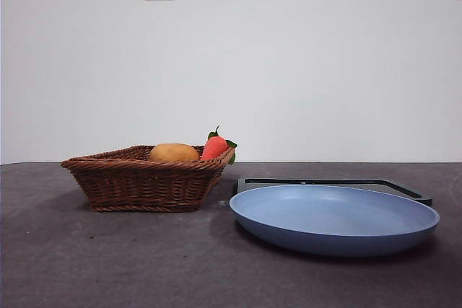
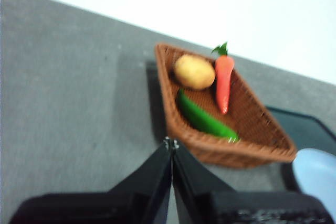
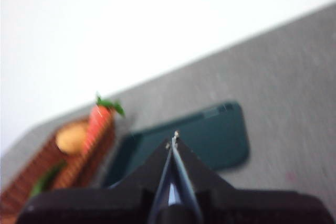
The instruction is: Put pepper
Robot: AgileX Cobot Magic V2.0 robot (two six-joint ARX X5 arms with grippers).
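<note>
Pepper (image 2: pixel 206 119) lies in wicker basket (image 2: pixel 265 145) beside potato (image 2: pixel 194 71) and carrot (image 2: pixel 224 81), just beyond left gripper (image 2: pixel 171 145), pinched closed, empty. Right gripper (image 3: pixel 174 141) closed too, facing dark tray (image 3: pixel 210 139).

Front view: low, about table height, looking level across to the white wall, with the wicker basket (image 1: pixel 141 178) and blue plate (image 1: pixel 333 218) near and large. Left wrist view: raised, angled down over its closed jaws into the same basket (image 2: pixel 220 108), plate edge (image 2: pixel 317 174) at the margin. Right wrist view: blurred, higher, facing the dark tray (image 3: pixel 210 137), sharing the basket (image 3: pixel 63 166).
</note>
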